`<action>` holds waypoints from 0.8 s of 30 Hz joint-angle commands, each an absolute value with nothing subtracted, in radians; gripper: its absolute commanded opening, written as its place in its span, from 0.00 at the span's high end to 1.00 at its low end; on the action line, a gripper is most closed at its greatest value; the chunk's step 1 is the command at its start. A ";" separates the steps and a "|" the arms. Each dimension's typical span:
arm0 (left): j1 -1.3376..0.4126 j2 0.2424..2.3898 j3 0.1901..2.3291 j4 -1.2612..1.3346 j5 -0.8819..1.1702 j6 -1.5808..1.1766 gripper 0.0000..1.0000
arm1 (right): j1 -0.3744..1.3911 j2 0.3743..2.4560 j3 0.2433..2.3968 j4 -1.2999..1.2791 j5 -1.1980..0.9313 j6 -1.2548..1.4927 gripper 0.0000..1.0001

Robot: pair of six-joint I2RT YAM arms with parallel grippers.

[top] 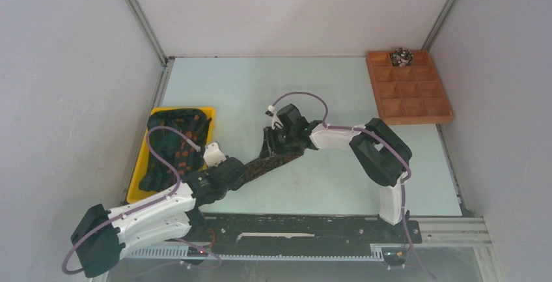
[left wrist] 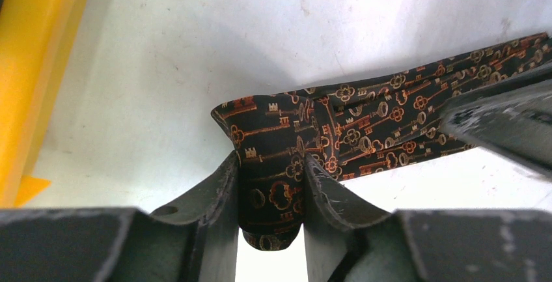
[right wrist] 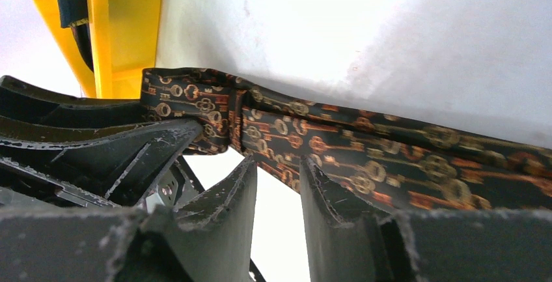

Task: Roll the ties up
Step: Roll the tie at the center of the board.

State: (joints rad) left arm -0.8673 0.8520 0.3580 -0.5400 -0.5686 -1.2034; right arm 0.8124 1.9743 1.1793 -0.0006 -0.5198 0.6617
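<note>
Spare ties lie heaped in the yellow tray. Just right of it, the left hand is clamped on the folded end of a tie that runs rightward over the bench. The right hand meets the tie's edge with fingers slightly apart; I cannot tell whether it grips. A coil sits in the far-right box.
</note>
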 commanded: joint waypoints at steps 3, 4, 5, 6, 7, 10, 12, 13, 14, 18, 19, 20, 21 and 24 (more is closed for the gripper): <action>-0.866 1.000 0.525 -0.713 -0.568 -1.044 0.68 | 0.732 1.861 1.158 -0.068 -0.525 0.584 0.67; -0.868 1.036 0.554 -0.740 -0.573 -1.035 0.69 | 0.718 1.852 1.156 -0.083 -0.523 0.574 0.67; -0.873 1.074 0.584 -0.766 -0.580 -1.028 0.69 | 0.703 1.843 1.153 -0.097 -0.521 0.560 0.67; -0.879 1.109 0.611 -0.790 -0.586 -1.026 0.70 | 0.689 1.836 1.150 -0.110 -0.516 0.549 0.67; -0.884 1.149 0.637 -0.815 -0.593 -1.025 0.70 | 0.673 1.827 1.142 -0.120 -0.513 0.538 0.67; -0.911 1.270 0.722 -0.890 -0.617 -1.032 0.71 | 0.623 1.805 1.110 -0.118 -0.519 0.530 0.67; -0.935 1.351 0.779 -0.932 -0.633 -1.037 0.72 | 0.579 1.791 1.078 -0.093 -0.536 0.538 0.67; -0.945 1.393 0.820 -0.953 -0.641 -1.038 0.73 | 0.562 1.787 1.064 -0.085 -0.546 0.540 0.67; -0.955 1.433 0.852 -0.969 -0.644 -1.036 0.73 | 0.545 1.782 1.054 -0.082 -0.548 0.541 0.68; -1.000 1.606 0.982 -1.063 -0.674 -1.038 0.74 | 0.474 1.767 1.012 -0.077 -0.546 0.555 0.68; -1.009 1.648 1.011 -1.084 -0.679 -1.042 0.74 | 0.458 1.761 1.001 -0.071 -0.548 0.561 0.68; -1.017 1.686 1.036 -1.102 -0.682 -1.044 0.74 | 0.440 1.755 0.988 -0.063 -0.553 0.565 0.69; -1.024 1.726 1.060 -1.120 -0.684 -1.042 0.74 | 0.426 1.749 0.979 -0.058 -0.553 0.570 0.69; -1.044 1.803 1.118 -1.155 -0.694 -1.038 0.74 | 0.395 1.729 0.957 -0.046 -0.558 0.580 0.69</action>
